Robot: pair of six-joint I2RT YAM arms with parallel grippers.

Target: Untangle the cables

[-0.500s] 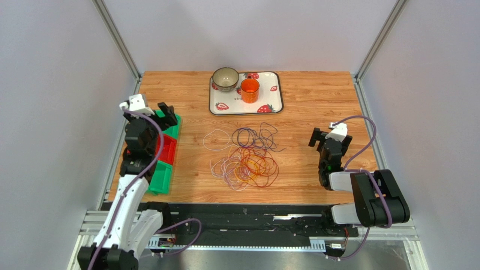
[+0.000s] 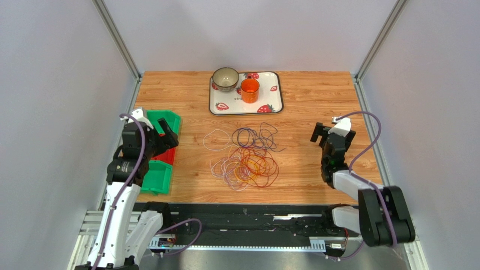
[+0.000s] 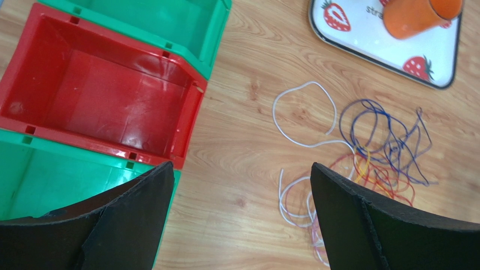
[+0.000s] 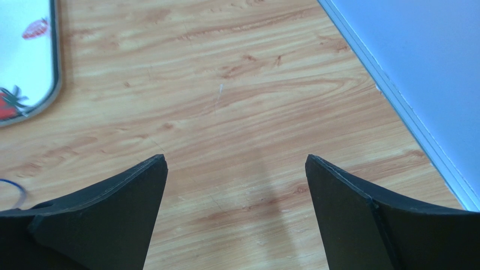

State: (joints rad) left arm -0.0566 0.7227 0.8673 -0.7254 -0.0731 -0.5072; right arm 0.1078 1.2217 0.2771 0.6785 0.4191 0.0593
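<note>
The cables (image 2: 245,154) lie in one loose tangle of thin orange, red, purple, white and yellow loops at the middle of the wooden table. The left wrist view has them (image 3: 372,152) ahead and to the right, partly behind the right finger. My left gripper (image 2: 155,130) (image 3: 241,165) hovers open over the bins' right edge, left of the tangle, holding nothing. My right gripper (image 2: 332,130) (image 4: 236,157) stands open over bare wood to the right of the tangle. A sliver of cable (image 4: 12,184) shows at its view's left edge.
A row of green and red bins (image 2: 163,154) sits along the left edge; the red bin (image 3: 112,101) is empty. A strawberry tray (image 2: 270,104) at the back holds a bowl (image 2: 225,79) and an orange cup (image 2: 249,90). Walls close in both sides.
My left arm has drawn back toward the near edge, its gripper now lower over the bins. The right arm's elbow has dropped and its gripper has shifted slightly. The cables have not moved.
</note>
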